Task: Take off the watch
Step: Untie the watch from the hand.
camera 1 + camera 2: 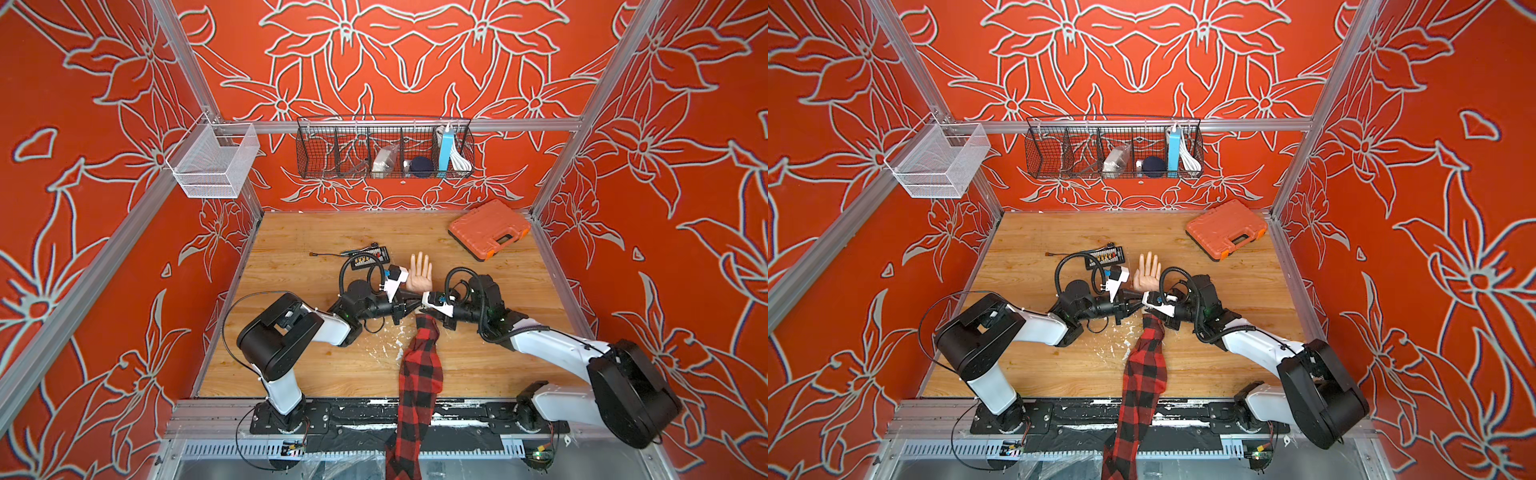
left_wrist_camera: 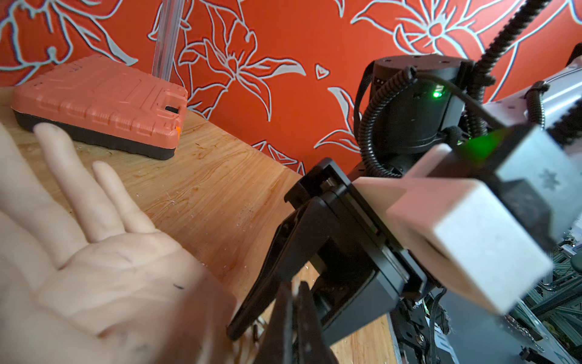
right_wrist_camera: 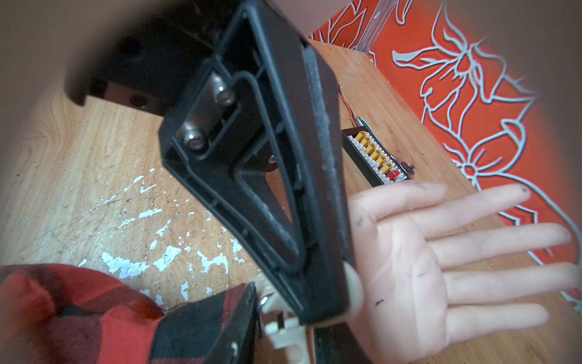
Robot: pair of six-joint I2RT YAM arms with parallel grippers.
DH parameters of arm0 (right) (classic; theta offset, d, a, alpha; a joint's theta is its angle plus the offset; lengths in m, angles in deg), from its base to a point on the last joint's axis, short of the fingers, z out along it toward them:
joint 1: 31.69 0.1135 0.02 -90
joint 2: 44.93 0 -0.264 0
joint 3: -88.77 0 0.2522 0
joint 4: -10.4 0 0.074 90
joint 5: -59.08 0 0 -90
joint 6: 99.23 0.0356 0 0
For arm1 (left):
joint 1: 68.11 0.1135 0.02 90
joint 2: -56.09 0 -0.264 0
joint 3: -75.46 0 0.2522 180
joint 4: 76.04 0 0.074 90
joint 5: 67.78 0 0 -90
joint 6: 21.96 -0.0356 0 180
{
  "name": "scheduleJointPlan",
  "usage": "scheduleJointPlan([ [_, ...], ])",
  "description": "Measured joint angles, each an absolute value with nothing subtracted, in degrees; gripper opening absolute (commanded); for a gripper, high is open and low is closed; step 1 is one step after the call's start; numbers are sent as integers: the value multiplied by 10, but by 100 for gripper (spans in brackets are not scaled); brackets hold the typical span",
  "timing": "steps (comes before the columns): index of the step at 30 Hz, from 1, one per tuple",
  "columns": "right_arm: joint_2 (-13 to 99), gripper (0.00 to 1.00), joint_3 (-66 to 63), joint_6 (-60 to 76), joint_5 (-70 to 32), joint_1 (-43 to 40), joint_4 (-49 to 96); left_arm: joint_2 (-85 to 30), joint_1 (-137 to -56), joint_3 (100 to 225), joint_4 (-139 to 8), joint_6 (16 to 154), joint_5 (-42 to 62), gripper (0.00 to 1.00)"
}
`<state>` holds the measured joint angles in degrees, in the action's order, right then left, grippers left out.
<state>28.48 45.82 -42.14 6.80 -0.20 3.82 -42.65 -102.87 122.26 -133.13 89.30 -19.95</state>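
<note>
- Left gripper (image 2: 293, 291) points in from the left at the wrist of the mannequin hand (image 1: 419, 274). Its fingers are pressed together, and whether anything thin is caught between them cannot be told.
- Behind that arm, a black connector board (image 1: 370, 259) with yellow plugs lies on the wooden table (image 1: 313, 375), just left of the hand's fingertips.
- The hand lies palm up, fingers toward the back wall, with a red-and-black plaid sleeve (image 1: 417, 374) trailing to the front edge.
- At the wrist, between palm and sleeve cuff, sits the watch (image 3: 282, 331). The right wrist view shows only cream strap pieces and a small metal part; the case is hidden.
- From the right comes the right gripper (image 1: 428, 306), one finger lying against the strap. It is partly open.
- An orange tool case (image 1: 488, 228) lies closed in the back right corner, well apart.
</note>
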Motion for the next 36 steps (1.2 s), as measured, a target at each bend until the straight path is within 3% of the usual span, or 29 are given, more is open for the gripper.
scheduleJointPlan([
  [20, 254, 32, 488, -417, 66, -11, -4, -384, -1021, 1221, -1293, 872, -207, 0],
  [36, 263, 26, 484, -417, 111, -13, 2, -384, -1019, 1221, -1285, 872, -214, 0],
])
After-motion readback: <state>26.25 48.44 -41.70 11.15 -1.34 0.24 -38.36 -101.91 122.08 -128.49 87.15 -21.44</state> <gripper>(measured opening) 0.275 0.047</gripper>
